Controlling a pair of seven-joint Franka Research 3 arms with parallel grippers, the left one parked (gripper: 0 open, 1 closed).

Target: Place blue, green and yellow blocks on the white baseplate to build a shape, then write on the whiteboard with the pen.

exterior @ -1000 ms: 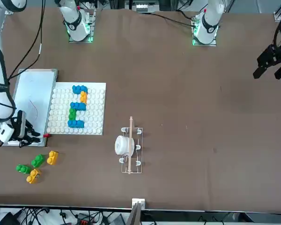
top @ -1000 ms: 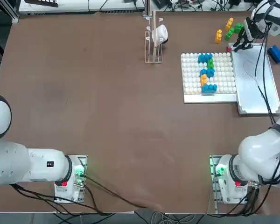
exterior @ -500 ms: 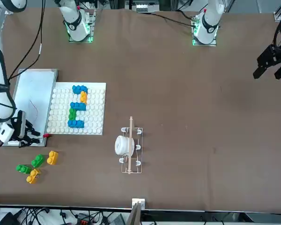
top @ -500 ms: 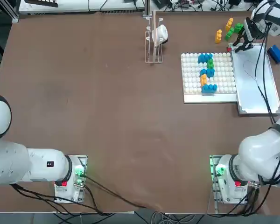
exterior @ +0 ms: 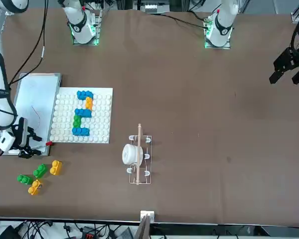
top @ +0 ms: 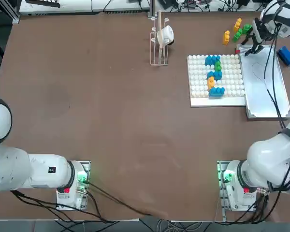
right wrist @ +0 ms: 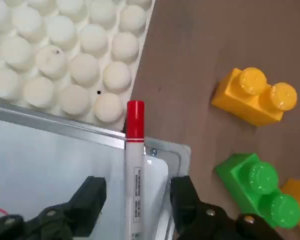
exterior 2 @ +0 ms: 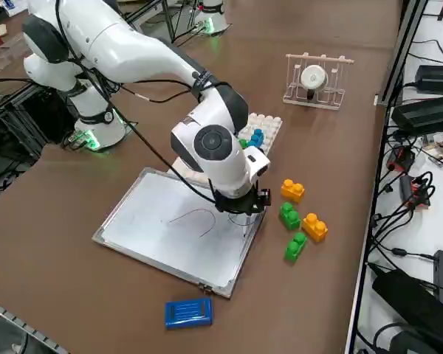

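My right gripper (right wrist: 137,200) hovers open over the far corner of the whiteboard (top: 266,87). The pen (right wrist: 134,150), white with a red end, lies between the fingers with a gap on each side. Its red end reaches over the board's frame toward the white baseplate (top: 200,77). The baseplate carries a winding row of blue, green and yellow blocks (top: 213,73). Loose yellow blocks (right wrist: 255,102) and green blocks (right wrist: 255,187) lie on the table just beyond the gripper (top: 251,46). A thin curved line (exterior 2: 196,217) is drawn on the board.
A ridged blue slab (top: 284,54) lies beside the whiteboard's outer edge. A wire rack holding a white roll (top: 160,39) stands at the far middle of the table. Cables hang from the right arm over the board.
The right gripper's fingers have spread apart and let go of the pen, which now lies on the whiteboard's corner. The arm has hardly shifted.
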